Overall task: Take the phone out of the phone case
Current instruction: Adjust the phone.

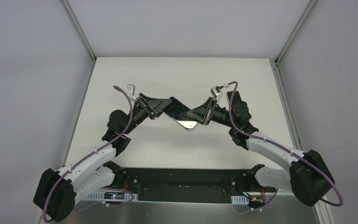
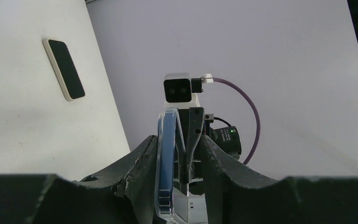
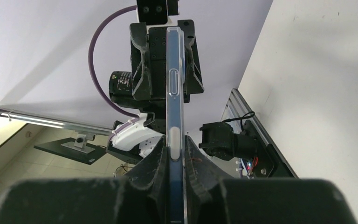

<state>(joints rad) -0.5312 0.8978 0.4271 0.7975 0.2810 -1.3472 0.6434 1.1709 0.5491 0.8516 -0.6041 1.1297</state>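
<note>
A blue phone in a clear case [image 1: 180,115] hangs in the air over the middle of the table, held from the right end. My left gripper [image 1: 160,108] is part open around its left end. In the left wrist view [image 2: 181,156] the cased phone [image 2: 167,163] stands edge-on against the left finger, with a small gap to the right finger. My right gripper [image 1: 196,115] is shut on the right end. In the right wrist view [image 3: 175,151] both fingers press the phone's [image 3: 174,93] flat faces. The clear rim still wraps the blue edge.
The white table [image 1: 177,74] has grey walls on three sides. A flat dark-faced slab with a cream rim [image 2: 64,69] shows on a white surface in the left wrist view. Black base plate [image 1: 182,184] at the near edge.
</note>
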